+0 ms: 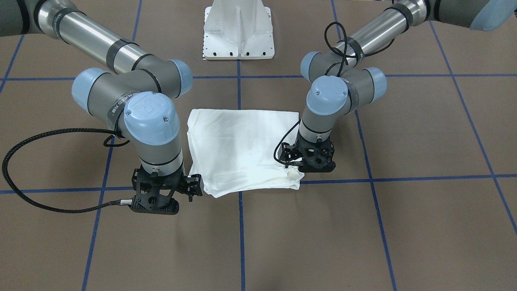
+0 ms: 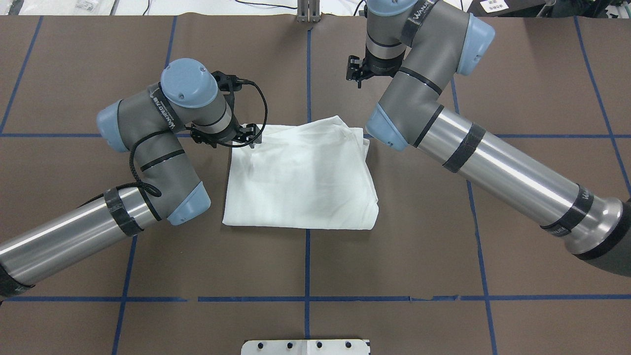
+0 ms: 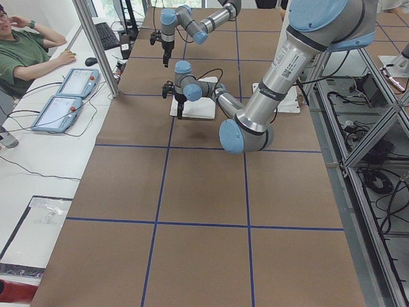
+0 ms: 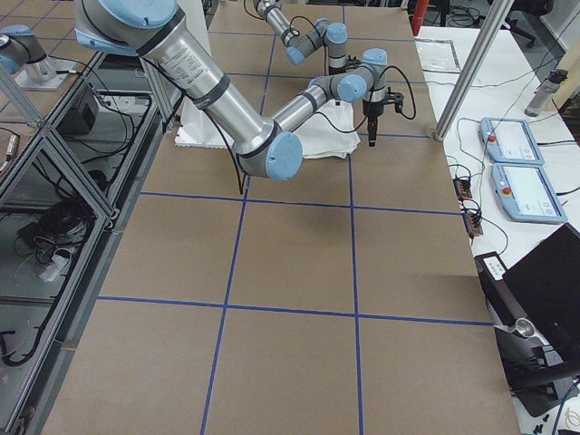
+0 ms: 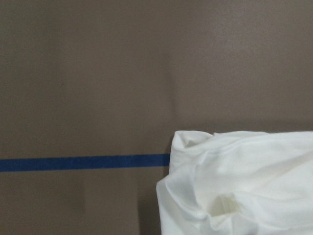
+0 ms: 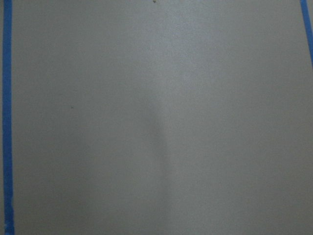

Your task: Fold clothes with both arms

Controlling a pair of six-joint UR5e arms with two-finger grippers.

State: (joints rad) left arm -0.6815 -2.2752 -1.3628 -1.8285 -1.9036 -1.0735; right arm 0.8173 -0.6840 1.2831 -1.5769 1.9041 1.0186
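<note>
The white shirt (image 1: 242, 145) lies folded into a rough rectangle at the middle of the brown table, also clear in the overhead view (image 2: 300, 177). No printed text shows on it. My left gripper (image 1: 312, 163) hangs over its far corner on my left side (image 2: 246, 137). The left wrist view shows that crumpled corner (image 5: 234, 186) lying on the table, with no fingers in the picture. My right gripper (image 1: 159, 198) hovers beyond the shirt's other far corner (image 2: 356, 74), apart from the cloth. Both grippers are open.
Blue tape lines (image 2: 306, 276) divide the table into squares. The white pedestal base (image 1: 239, 32) stands at the robot's edge. A person (image 3: 25, 54) sits at a side bench with two control tablets (image 3: 67, 96). Aluminium frames and cables run along the robot's side (image 4: 54, 181).
</note>
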